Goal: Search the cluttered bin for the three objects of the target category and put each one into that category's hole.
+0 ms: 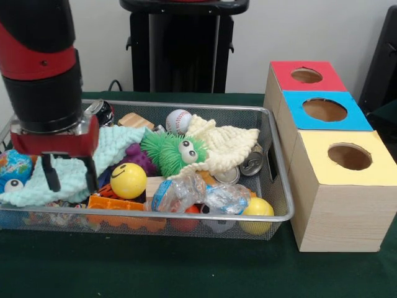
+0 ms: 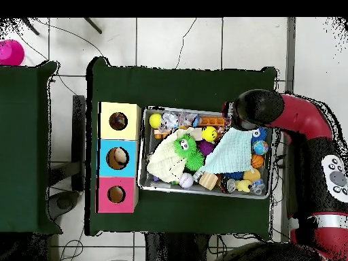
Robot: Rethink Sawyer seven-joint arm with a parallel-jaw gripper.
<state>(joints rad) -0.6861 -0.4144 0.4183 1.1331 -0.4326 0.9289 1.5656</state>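
- Your gripper [image 1: 70, 172] hangs at the bin's [image 1: 280, 180] end farthest from the boxes, its fingers [image 1: 51, 174] spread apart and holding nothing, tips over the pale blue cloth [image 1: 115, 146].
- You have little room there: the bin's wire rim sits just beside the fingers.
- The yellow smiley ball [image 1: 128, 180] lies just beside the fingers; the baseball [image 1: 178, 121] sits by the far rim, and a plain yellow ball [image 1: 258, 209] is wedged in the corner nearest the yellow box [image 1: 347, 186].
- The red [image 1: 307, 76], blue [image 1: 324, 110] and yellow boxes line up against the bin's other end on the bench [image 1: 186, 267].
- Bare bench runs along the bin's near side.
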